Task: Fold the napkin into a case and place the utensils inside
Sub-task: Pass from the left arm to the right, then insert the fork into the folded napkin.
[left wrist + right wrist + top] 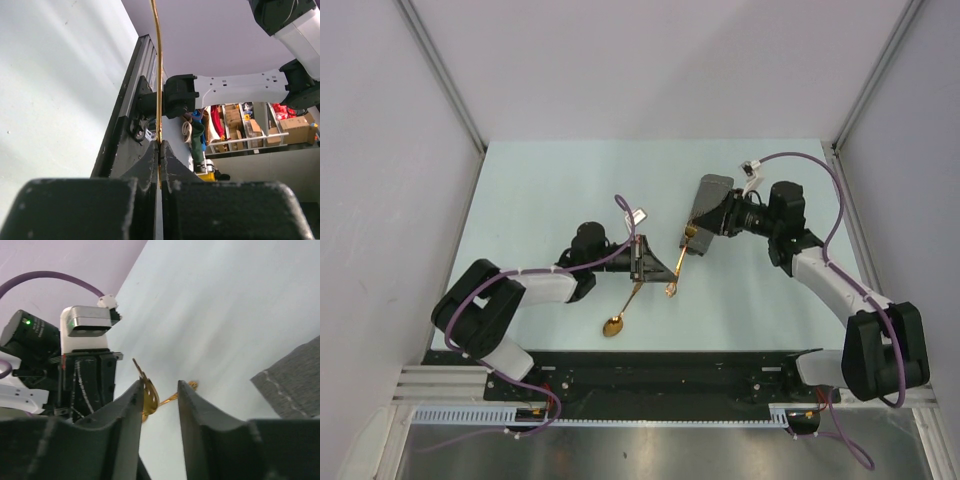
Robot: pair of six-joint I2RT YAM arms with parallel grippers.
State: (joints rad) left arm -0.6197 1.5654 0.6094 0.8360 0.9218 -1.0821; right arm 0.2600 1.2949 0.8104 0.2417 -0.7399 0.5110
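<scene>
The napkin point(712, 195) lies folded into a narrow dark grey case on the table, under my right wrist; a corner of it point(295, 380) shows at the right of the right wrist view. My left gripper point(643, 266) point(161, 144) is shut on the thin gold handle of the fork. The spoon's bowl point(613, 325) points toward the near edge. My right gripper point(692, 238) point(160, 385) is open. The gold fork point(677, 268) has its head point(150, 396) leaning against one finger, and its handle runs to my left gripper.
The pale table top point(560, 190) is enclosed by white walls on three sides. A black rail point(660, 365) with both arm bases runs along the near edge. The two grippers are close together near the table's middle.
</scene>
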